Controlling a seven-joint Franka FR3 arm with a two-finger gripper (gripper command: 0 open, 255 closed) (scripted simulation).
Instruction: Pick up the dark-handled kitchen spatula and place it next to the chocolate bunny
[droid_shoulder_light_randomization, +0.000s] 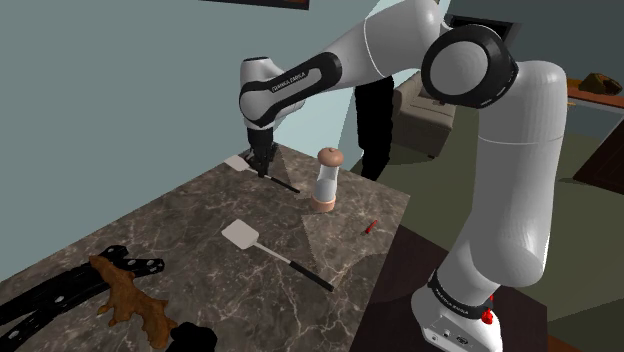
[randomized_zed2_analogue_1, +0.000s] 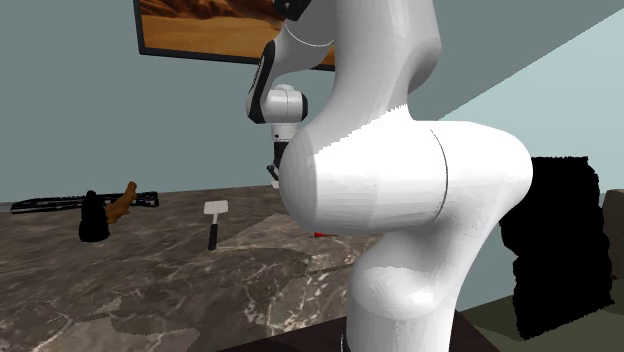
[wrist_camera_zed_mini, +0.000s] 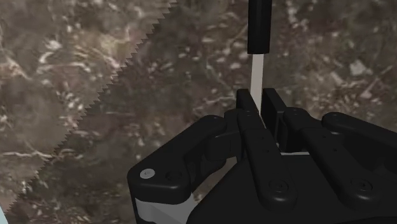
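The gripper (wrist_camera_zed_mini: 259, 97) is pinched on the thin pale neck of the dark-handled spatula (droid_shoulder_light_randomization: 238, 162), upper middle of the shoulder view. Gripped so narrowly, the spatula may swivel or slip on the long carry past the second spatula (droid_shoulder_light_randomization: 243, 236) to the chocolate bunny (droid_shoulder_light_randomization: 128, 297) at lower left

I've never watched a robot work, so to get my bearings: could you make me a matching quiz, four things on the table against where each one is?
Things:
1. far spatula
2. other spatula
3. white shaker
4. brown bunny

Places:
A. lying loose in the middle of the table
B. standing upright
C. clasped between the fingers of the gripper
D. at the shoulder view's lower left, by a long black thing

Pairs: 1-C, 2-A, 3-B, 4-D
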